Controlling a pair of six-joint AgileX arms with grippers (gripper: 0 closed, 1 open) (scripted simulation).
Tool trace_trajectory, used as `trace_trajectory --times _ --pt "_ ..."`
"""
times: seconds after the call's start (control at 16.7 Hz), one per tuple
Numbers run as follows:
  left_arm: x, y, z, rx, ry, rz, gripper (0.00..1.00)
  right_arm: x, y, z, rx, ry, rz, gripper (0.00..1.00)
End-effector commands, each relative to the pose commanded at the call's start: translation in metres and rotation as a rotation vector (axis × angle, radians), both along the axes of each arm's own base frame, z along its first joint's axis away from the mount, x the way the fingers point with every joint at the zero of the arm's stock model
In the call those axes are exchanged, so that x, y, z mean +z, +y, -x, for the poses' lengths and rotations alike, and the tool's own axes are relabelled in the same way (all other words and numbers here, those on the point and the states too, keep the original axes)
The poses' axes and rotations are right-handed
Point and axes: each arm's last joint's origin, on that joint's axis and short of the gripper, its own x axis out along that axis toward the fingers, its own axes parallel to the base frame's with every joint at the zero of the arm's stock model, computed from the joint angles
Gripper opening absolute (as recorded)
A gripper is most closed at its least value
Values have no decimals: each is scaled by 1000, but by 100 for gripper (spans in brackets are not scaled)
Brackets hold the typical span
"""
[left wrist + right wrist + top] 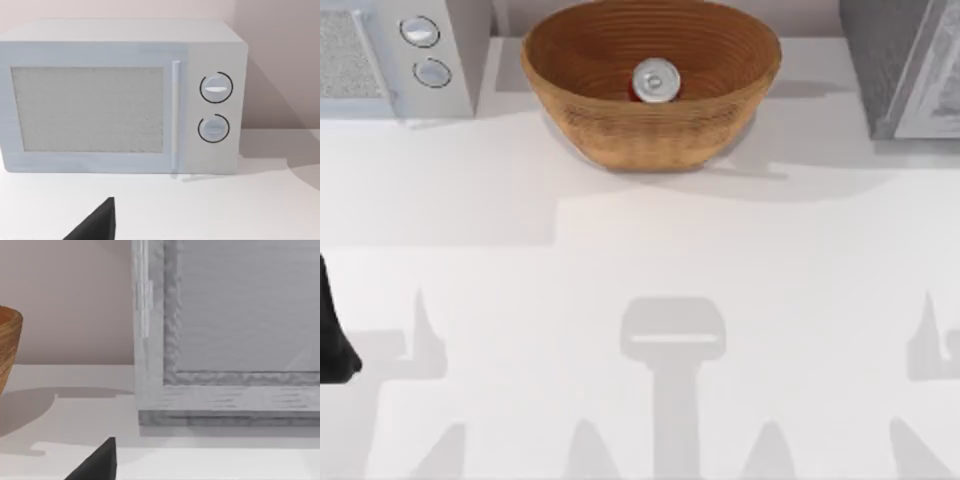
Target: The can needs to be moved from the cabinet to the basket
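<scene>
The small round can point(654, 81), silver top with pull tab and a sliver of red side, is seen upright inside the large oval brown woven wicker basket point(582, 60), resting on its ringed floor near the middle. The basket is placed on the white table point(640, 260) at the far edge, centre. The big cabinet point(880, 60), dark grey speckled side with a paler grey-white framed door, is set at the table's far right, apart from the basket. A white microwave with 2 round knobs point(440, 50) is set at the far left.

The left arm point(335, 335) is seen as a dark shape at the left edge of the table, parked, well apart from the basket. In the left wrist view a dark fingertip point(97, 222) is shown over bare table, facing the microwave; the state of the left jaws cannot be told. In the right wrist view a dark fingertip point(97, 462) is shown over bare table, facing the cabinet door, with the basket rim at the side; the state of the right jaws cannot be told.
</scene>
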Motion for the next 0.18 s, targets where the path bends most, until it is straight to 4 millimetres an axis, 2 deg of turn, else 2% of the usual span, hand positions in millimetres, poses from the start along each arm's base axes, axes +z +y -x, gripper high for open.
trace_trajectory --times 0.18 --pt "0 0 0 0 0 0 100 -3 0 0 1 -3 0 100"
